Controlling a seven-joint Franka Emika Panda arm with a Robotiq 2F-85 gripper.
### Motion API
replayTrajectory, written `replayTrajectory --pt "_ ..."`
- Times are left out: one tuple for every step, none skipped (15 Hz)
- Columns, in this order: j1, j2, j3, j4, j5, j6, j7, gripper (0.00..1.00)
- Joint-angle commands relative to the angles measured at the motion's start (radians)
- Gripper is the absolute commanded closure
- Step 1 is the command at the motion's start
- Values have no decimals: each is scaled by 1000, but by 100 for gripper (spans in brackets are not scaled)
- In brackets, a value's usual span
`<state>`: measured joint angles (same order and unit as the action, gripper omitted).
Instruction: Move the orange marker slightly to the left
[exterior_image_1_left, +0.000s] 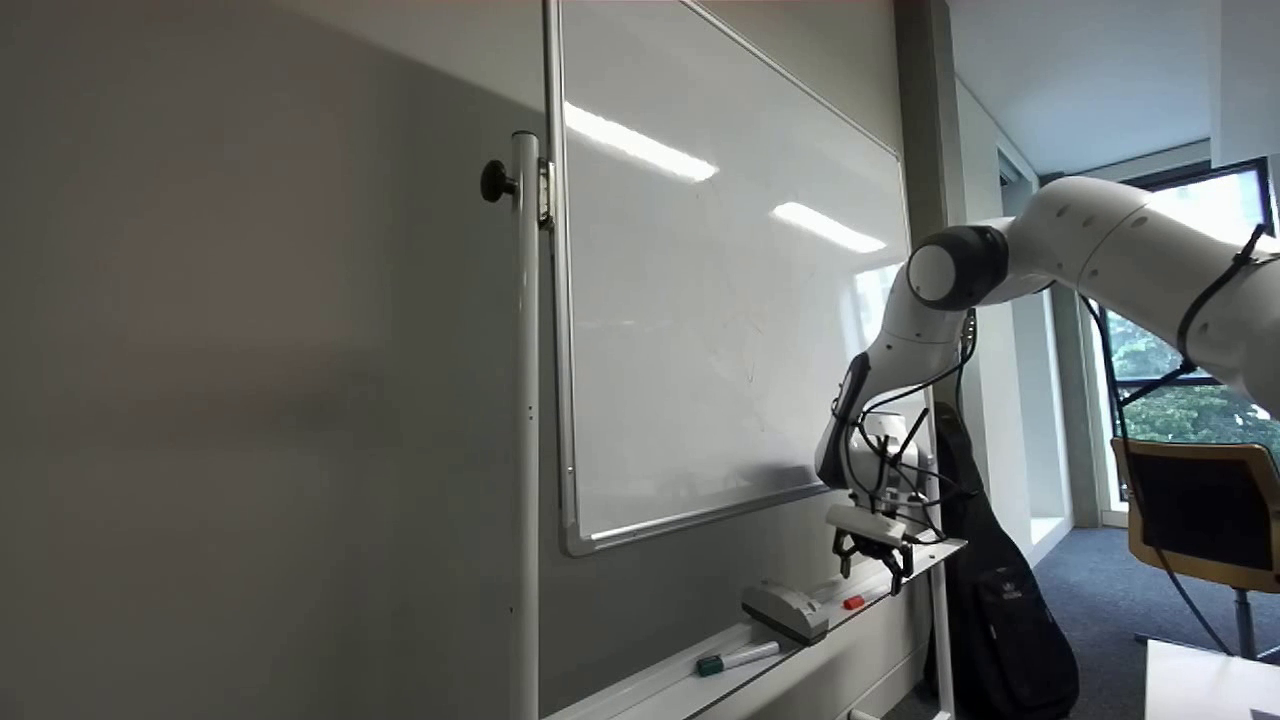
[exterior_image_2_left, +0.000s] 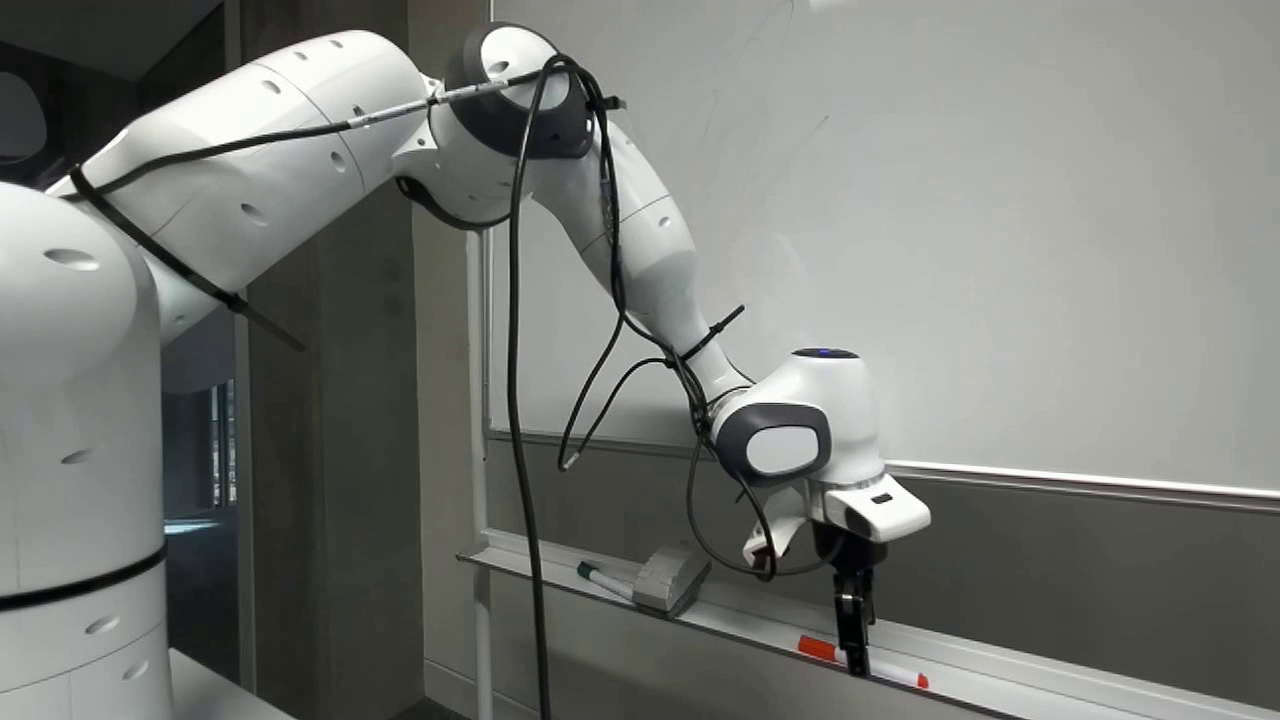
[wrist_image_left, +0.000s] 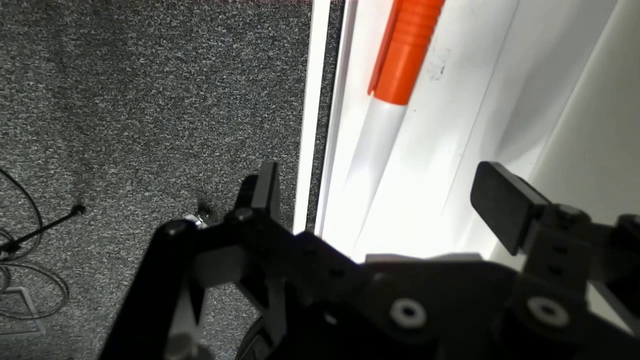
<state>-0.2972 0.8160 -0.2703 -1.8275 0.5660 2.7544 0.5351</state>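
1. OK, fingers (wrist_image_left: 500, 205) wide apart on this gripper (wrist_image_left: 378, 185), pointing down at the whiteboard tray (wrist_image_left: 435, 135), big gap btwn the pads.
2. Orange marker (wrist_image_left: 384, 120), i.e. orange cap (wrist_image_left: 407, 55) + white barrel (wrist_image_left: 366, 165), lying on the tray; wrist view has the barrel running into that gap, cap out ahead of the fingers.
3. Slight slant on it: barrel end nearer the tray's front lip than the cap end.
4. In an exterior view the cap shows one side of the fingers, a red end (exterior_image_2_left: 922, 681) the other, so fingers line up w/ the barrel approx. midway. Touching it? Can't tell from this angle.
5. Wrist view again: one finger's out past that lip, above grey carpet (wrist_image_left: 175, 100); the opp. one's over the tray's back strip.
6. Further along from the fingers, past the cap: grey eraser (exterior_image_1_left: 787, 610), on the tray in both exterior views.
7. Beyond that, farther again from the fingers: green-capped marker (exterior_image_1_left: 738, 658), flat on the tray, nr the eraser.
8. Whiteboard (exterior_image_1_left: 700, 320) rises above + behind the fingers, bright light streaks reflected in it.
9. Robot arm (exterior_image_2_left: 485, 165) arches above the fingers, black cables (exterior_image_2_left: 512, 340) looping off it.
10. Other side of the fingers fr. the eraser: tall black bag (exterior_image_1_left: 1000, 600) nr the tray's end; office chair (exterior_image_1_left: 1195, 515) well apart.
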Motion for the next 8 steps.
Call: replayTrajectory --pt "2 38 -16 60 -38 -51 56 0" --pt "0 44 -16 68 -42 -55 61 0" --pt "0 47 -16 73 -45 -58 64 0" --pt "0 54 -17 80 -49 -60 69 0" --pt "0 59 -19 85 -52 -62 72 0" --pt "1 66 -21 91 -55 -63 75 0" --pt "2 70 -25 94 -60 -65 79 0" --pt "2 74 -28 97 -66 -66 84 0"
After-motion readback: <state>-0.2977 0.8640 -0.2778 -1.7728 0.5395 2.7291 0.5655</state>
